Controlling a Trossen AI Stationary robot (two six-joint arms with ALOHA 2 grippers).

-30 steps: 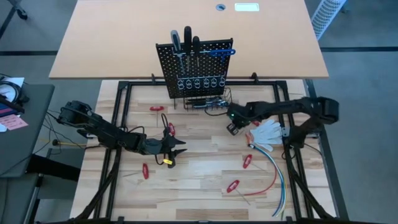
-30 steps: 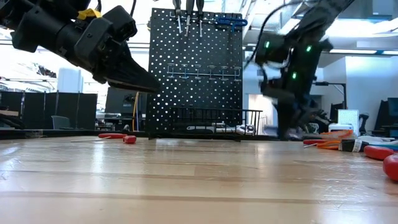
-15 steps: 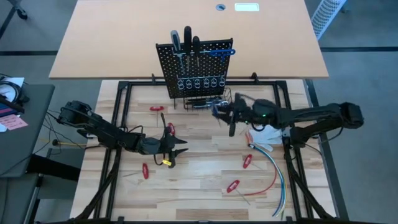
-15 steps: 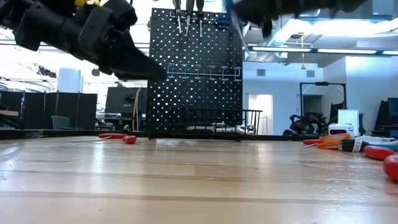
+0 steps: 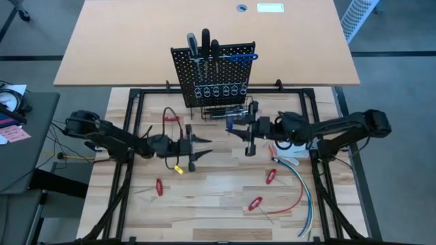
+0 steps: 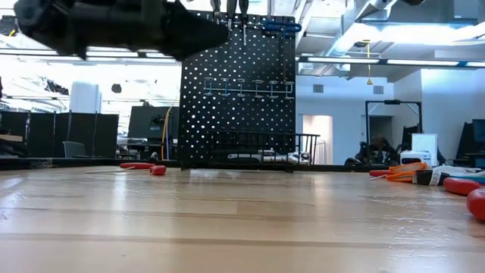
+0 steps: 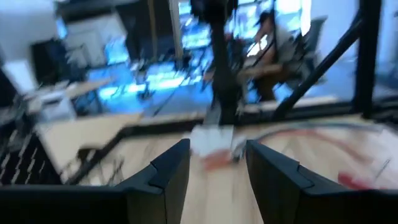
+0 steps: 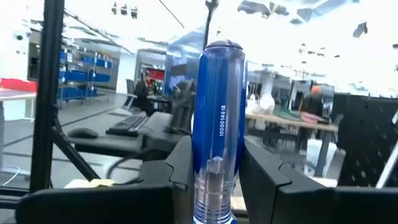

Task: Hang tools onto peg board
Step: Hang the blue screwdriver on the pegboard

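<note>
The black peg board [image 5: 214,71] stands upright at the table's far middle, with screwdrivers [image 5: 204,42] and a blue T-handle key [image 5: 240,57] hanging on it and a wire basket [image 5: 225,112] at its foot. My right gripper [image 5: 235,126] hovers in front of the basket, pointing level toward the left, shut on a blue-handled screwdriver [image 8: 217,118]. My left gripper [image 5: 202,146] hangs above the table's middle left, pointing level toward the right. It is open, with nothing between its fingers [image 7: 168,174]. In the low view it crosses the top left [image 6: 201,34]. My right gripper pinches the lower part of the screwdriver's clear blue handle [image 8: 216,180] between its two fingers [image 8: 183,168]. The fingers come level from the table's right and lie across the tool. The handle stands upright with its butt end up, lifted clear of the table.
Small red-handled tools lie loose on the table [image 5: 158,186] [image 5: 270,175] [image 5: 255,203] [image 5: 170,119]. Red, blue and white cables [image 5: 301,190] and a white bundle [image 5: 294,146] lie at the right. Bare wood lies toward the near edge.
My right gripper has risen from the table beside the basket and tipped from pointing down to about level, carrying the blue screwdriver up and toward the left. My left gripper has risen, moved a little toward the far edge and levelled out.
</note>
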